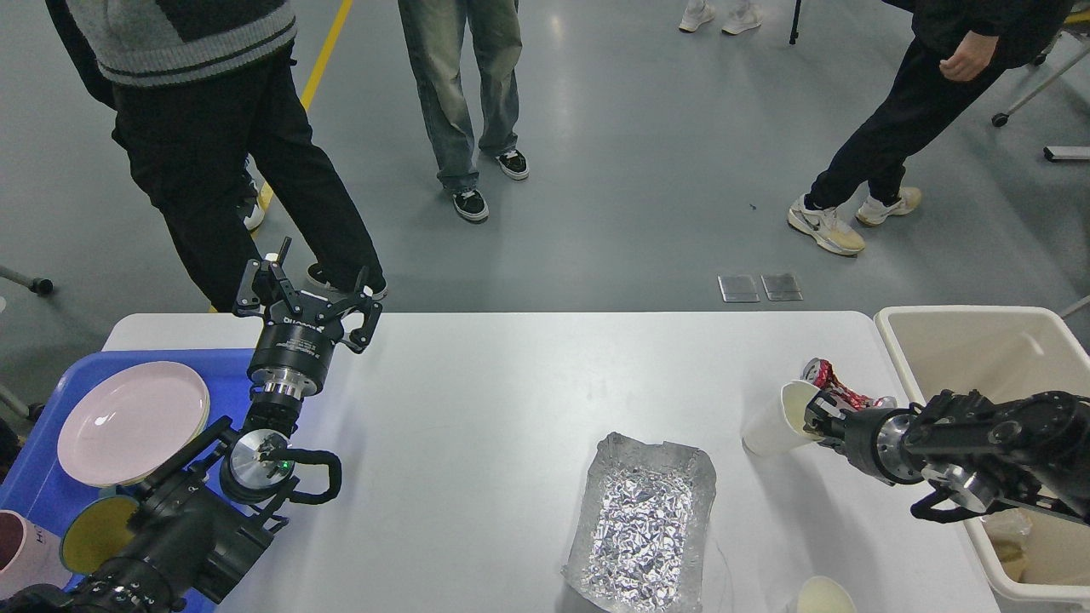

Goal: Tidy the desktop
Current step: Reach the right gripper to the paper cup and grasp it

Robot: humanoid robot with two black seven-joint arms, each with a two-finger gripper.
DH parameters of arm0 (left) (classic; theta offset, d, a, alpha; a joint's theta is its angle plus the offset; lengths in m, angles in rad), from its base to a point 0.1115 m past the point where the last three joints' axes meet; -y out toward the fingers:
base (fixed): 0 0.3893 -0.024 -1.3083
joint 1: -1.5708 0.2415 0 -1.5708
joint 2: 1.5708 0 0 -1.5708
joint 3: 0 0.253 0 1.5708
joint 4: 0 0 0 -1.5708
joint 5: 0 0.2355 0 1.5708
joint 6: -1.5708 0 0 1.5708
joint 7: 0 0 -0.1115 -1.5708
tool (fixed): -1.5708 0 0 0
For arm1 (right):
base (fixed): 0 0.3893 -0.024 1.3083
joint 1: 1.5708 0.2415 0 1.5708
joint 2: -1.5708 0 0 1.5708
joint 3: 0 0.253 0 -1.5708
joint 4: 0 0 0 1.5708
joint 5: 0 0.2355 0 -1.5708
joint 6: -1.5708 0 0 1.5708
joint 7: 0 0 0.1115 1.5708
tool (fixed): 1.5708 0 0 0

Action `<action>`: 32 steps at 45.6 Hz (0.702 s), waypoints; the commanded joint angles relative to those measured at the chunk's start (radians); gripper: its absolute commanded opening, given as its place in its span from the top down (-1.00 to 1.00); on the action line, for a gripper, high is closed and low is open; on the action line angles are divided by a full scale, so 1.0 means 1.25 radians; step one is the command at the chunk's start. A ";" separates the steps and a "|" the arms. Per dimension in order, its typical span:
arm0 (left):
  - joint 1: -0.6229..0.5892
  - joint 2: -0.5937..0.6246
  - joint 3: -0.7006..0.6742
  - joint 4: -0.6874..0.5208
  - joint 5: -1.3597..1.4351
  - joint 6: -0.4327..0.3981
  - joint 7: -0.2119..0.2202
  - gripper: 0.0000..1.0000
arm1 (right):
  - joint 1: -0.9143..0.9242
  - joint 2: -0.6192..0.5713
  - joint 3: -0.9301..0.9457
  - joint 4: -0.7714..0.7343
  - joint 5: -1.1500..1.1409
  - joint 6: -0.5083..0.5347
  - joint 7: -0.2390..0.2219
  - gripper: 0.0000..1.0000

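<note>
fingers of my right gripper are pinching the rim of a white paper cup, one finger seeming to go inside the mouth; the cup is lying tilted, its mouth toward my wrist. fingers of my left gripper are spread apart and holding nothing, raised over the far left edge.

the desktop is the wide white surface in front of me, and it is carrying all of this. just behind the cup a crushed red can is lying, and i cannot tell if it is touching the cup. nearer to me a crumpled foil tray is sitting in the middle, and another paper cup is at the front edge.

the beige bin is standing just beside the right end of the table, so i judge the step is carrying the cup there. for doing it well, i should be squeezing softly, because thin paper is crushing easily, lifting clear over the can and the bin wall before releasing.

on the left, the blue tray is holding a pink plate.
</note>
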 commanded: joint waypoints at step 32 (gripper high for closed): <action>0.000 0.000 0.000 0.000 0.001 0.000 0.000 -0.93 | 0.039 -0.073 -0.004 0.071 -0.001 -0.009 0.000 1.00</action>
